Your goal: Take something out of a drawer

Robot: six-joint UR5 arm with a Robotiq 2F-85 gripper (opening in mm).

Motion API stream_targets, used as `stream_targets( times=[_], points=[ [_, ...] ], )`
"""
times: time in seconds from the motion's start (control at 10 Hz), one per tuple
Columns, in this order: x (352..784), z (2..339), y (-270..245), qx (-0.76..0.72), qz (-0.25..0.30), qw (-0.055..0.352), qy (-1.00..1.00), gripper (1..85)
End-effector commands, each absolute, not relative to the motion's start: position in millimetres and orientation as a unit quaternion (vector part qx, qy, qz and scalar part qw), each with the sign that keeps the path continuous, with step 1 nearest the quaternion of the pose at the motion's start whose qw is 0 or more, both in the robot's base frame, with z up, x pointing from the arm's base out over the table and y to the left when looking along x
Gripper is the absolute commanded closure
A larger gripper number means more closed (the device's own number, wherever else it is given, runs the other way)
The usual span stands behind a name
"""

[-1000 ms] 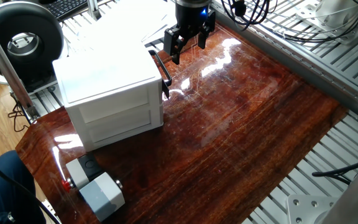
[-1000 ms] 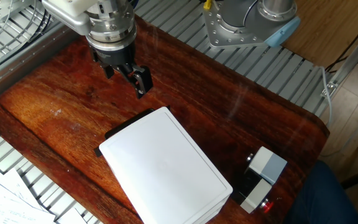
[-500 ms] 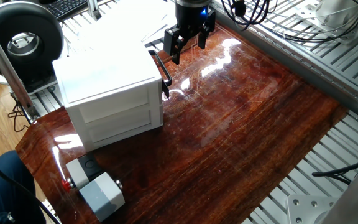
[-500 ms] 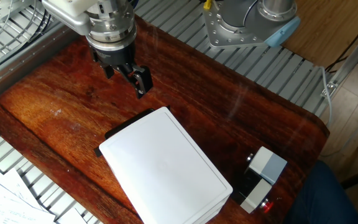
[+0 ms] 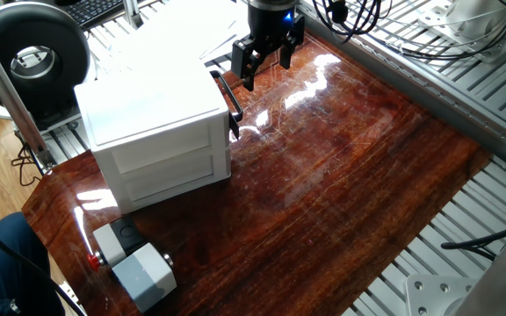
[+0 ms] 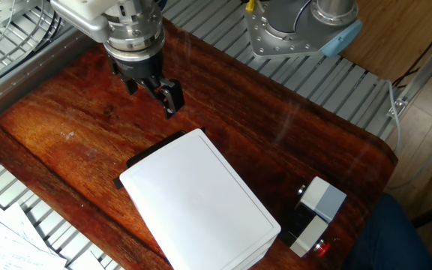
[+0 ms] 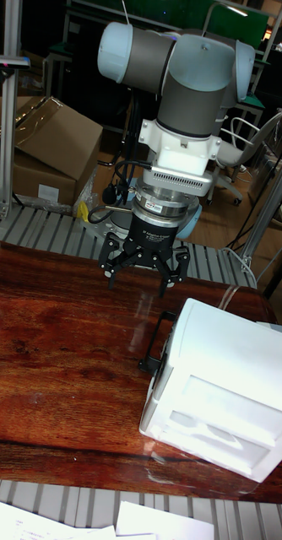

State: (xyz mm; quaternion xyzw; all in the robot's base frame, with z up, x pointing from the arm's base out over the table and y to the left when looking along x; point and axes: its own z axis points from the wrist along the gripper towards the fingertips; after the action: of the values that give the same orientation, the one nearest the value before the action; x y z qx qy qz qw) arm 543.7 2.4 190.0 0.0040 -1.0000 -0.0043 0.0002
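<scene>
Grey box with red button (image 5: 139, 270) at the left table corner. White two-drawer cabinet (image 5: 152, 127) beside it: both drawers (image 5: 225, 132) shut, contents hidden, so the yellow block's place cannot be told. Black bar handles (image 5: 233, 104) face the gripper (image 5: 266, 72), which hangs near them, fingers spread and empty. Bare wooden table (image 5: 367, 175) extends right to its edge.

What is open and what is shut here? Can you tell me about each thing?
gripper: open, empty, up above the table.
white two-drawer cabinet: fully shut, nothing pulled out.
black bar handles: not gripped.
grey box: sitting on the table, away from the gripper.
red button: too small to tell if it is pressed.
</scene>
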Motion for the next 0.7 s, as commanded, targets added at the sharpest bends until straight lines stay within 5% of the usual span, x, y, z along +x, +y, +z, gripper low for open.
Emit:
stream_targets(
  times=[0.0, 0.6],
  points=[
    [507.2, 192.6, 0.0, -0.032, 0.007, 0.070, -0.997, 84.7],
    [507.5, 192.2, -1.5, -0.030, 0.017, 0.070, -0.997, 84.7]
  ],
)
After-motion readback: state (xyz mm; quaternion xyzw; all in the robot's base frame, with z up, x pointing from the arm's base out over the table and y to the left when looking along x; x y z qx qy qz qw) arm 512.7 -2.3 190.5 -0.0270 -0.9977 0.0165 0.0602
